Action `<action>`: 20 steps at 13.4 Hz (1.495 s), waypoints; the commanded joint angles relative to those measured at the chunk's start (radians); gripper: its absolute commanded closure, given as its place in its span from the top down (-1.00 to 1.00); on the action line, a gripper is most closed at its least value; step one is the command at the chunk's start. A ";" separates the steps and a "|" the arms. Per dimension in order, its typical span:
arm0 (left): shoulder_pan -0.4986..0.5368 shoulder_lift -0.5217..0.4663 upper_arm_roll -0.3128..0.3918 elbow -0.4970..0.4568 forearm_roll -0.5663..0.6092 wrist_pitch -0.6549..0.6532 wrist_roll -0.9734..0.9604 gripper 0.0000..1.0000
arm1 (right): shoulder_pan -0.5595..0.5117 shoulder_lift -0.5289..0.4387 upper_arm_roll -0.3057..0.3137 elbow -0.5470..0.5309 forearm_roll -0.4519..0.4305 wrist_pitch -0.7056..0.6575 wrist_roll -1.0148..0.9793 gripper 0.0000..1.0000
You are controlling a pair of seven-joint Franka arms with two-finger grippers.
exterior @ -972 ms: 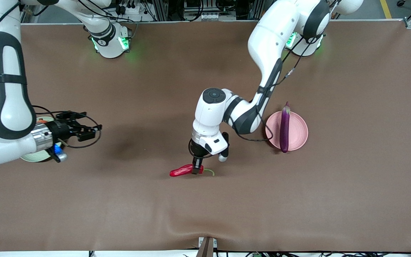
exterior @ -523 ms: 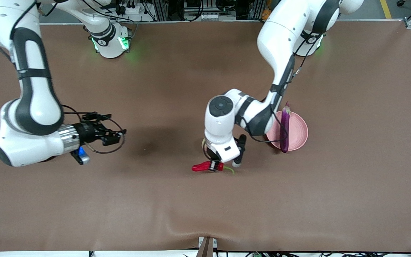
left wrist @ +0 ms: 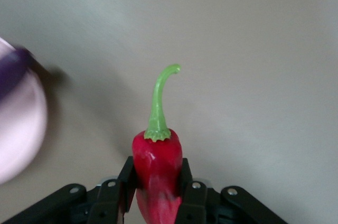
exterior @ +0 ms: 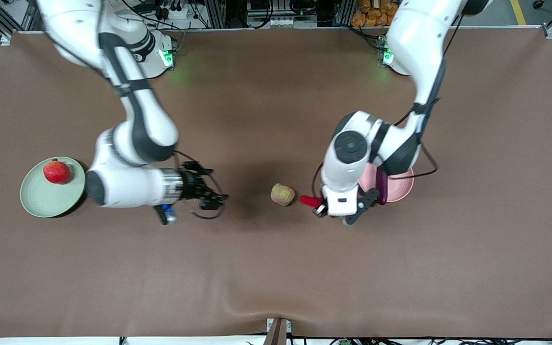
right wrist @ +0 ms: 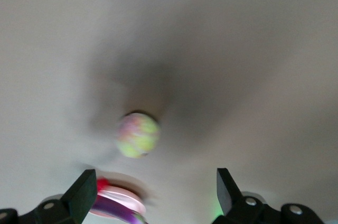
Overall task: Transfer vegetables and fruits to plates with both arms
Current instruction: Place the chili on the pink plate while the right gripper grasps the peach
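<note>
My left gripper [exterior: 323,207] is shut on the red chili pepper [exterior: 308,200], up off the table beside the pink plate [exterior: 400,184]. In the left wrist view the pepper [left wrist: 157,163] sits between the jaws, green stem outward. The purple eggplant [exterior: 381,184] lies on the pink plate, mostly hidden by the left arm. The pale mottled fruit [exterior: 282,194] sits on the table between the two grippers. My right gripper [exterior: 217,196] is open and empty, pointing at that fruit [right wrist: 137,135]. The bright red fruit [exterior: 56,171] rests on the green plate [exterior: 41,201].
The brown mat [exterior: 276,278] covers the table, with a slight ripple near its front edge. The green plate is at the right arm's end of the table, the pink plate toward the left arm's end.
My right arm swung from over the green plate toward the table's middle, uncovering the plate and red fruit. My left gripper carried the chili pepper toward the pink plate, uncovering the pale fruit.
</note>
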 commanded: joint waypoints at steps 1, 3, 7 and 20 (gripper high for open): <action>0.066 -0.162 -0.012 -0.231 -0.016 -0.008 0.276 -1.00 | 0.066 0.039 -0.013 0.002 0.027 0.119 0.071 1.00; 0.127 -0.200 -0.012 -0.256 -0.015 -0.104 0.494 -1.00 | 0.109 0.064 -0.013 0.002 0.027 0.195 0.078 1.00; 0.234 -0.211 -0.010 -0.259 -0.002 -0.255 0.928 -1.00 | 0.233 0.160 -0.015 0.000 0.012 0.476 0.124 1.00; 0.247 -0.001 -0.010 -0.187 0.096 -0.230 1.147 -0.36 | 0.293 0.239 -0.016 0.008 -0.013 0.539 0.120 -0.85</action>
